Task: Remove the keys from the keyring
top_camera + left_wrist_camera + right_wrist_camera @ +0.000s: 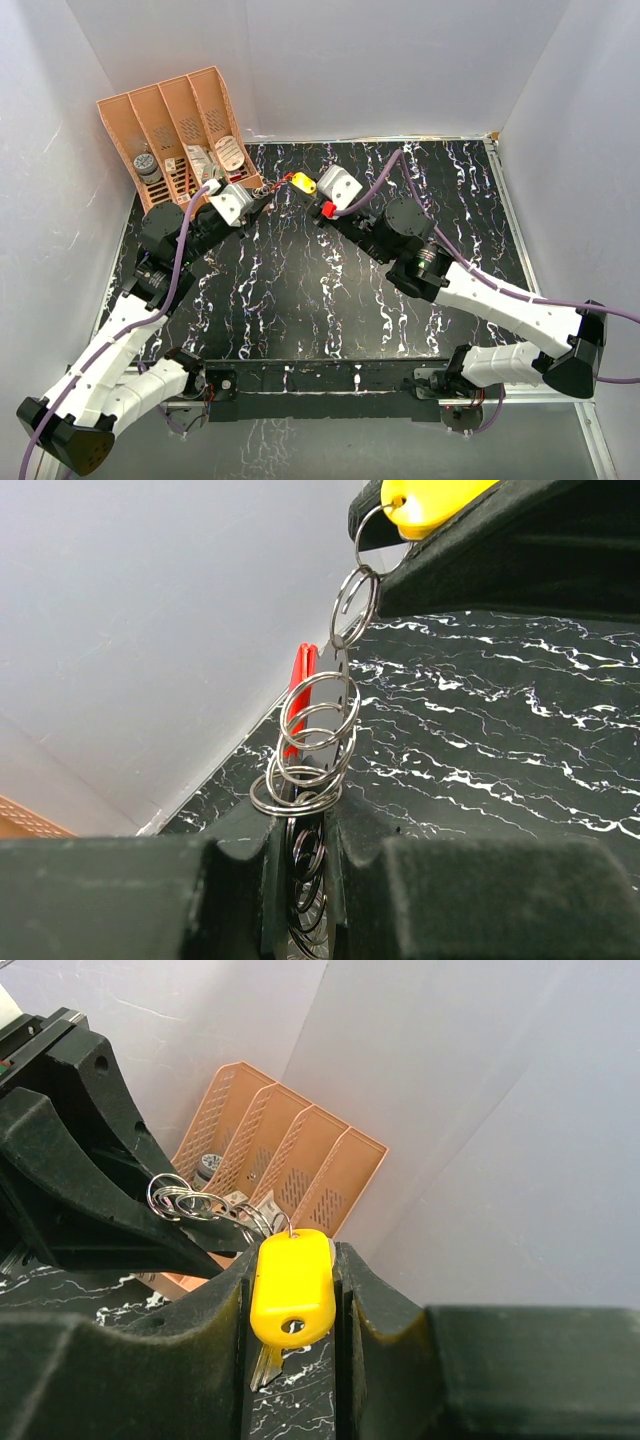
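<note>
My right gripper (291,1252) is shut on the yellow key's head (292,1285), and its golden blade points down between the fingers. The yellow key also shows in the top view (303,184), held above the back of the black marbled table. A chain of silvery keyrings (318,730) runs from the yellow head (425,502) down into my left gripper (300,825), which is shut on the rings. A thin red key (302,675) hangs edge-on behind the rings. In the top view my left gripper (260,193) and right gripper (312,192) face each other closely.
An orange slotted organizer (175,125) with small items in it stands at the back left, just behind the left gripper, and it also shows in the right wrist view (290,1155). White walls close the table (330,290) on three sides.
</note>
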